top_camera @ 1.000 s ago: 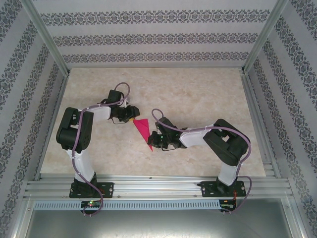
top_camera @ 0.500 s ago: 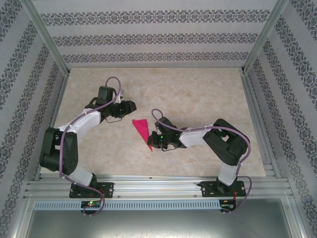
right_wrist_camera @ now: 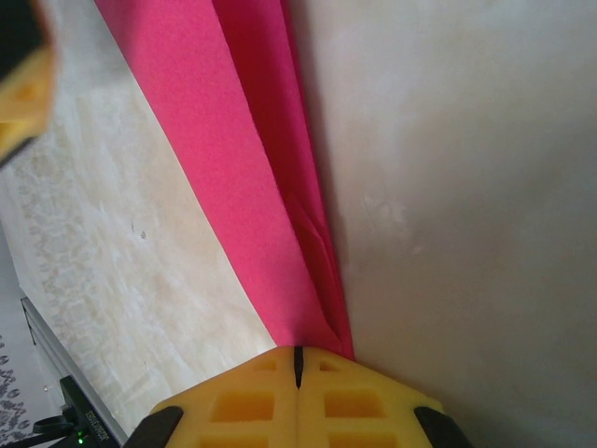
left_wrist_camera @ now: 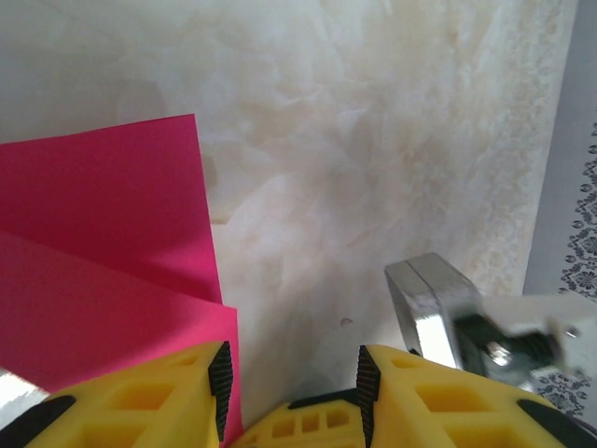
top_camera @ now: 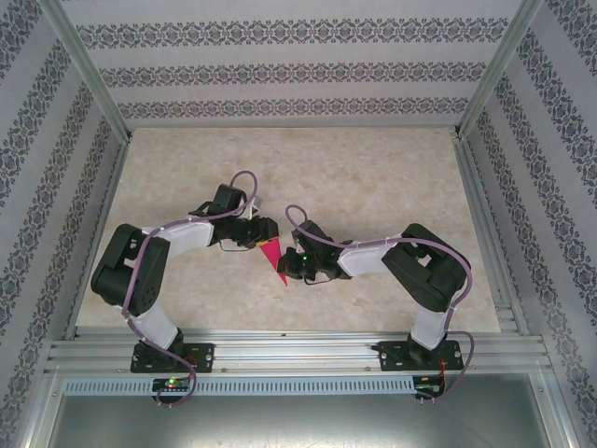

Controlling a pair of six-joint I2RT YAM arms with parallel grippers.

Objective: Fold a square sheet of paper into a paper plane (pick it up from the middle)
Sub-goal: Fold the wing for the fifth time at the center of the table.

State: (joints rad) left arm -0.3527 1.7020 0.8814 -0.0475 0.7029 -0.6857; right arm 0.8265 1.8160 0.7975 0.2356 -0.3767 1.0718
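Top external shows left fingers (top_camera: 266,231), apart, swung back beside the paper (top_camera: 272,254); right fingers (right_wrist_camera: 233,397) clamp its tip.

Folded pink paper (right_wrist_camera: 233,140) on marble table (right_wrist_camera: 466,187), narrow end meeting closed yellow claw (right_wrist_camera: 298,362)

A beige marbled table (top_camera: 373,177) sits between patterned walls (top_camera: 298,75).

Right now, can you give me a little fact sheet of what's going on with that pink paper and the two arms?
paper: pink paper, part-folded, lying on the table
left gripper: open, at the paper's far end
right gripper: shut on the paper's narrow near tip
stage: folding not yet finished
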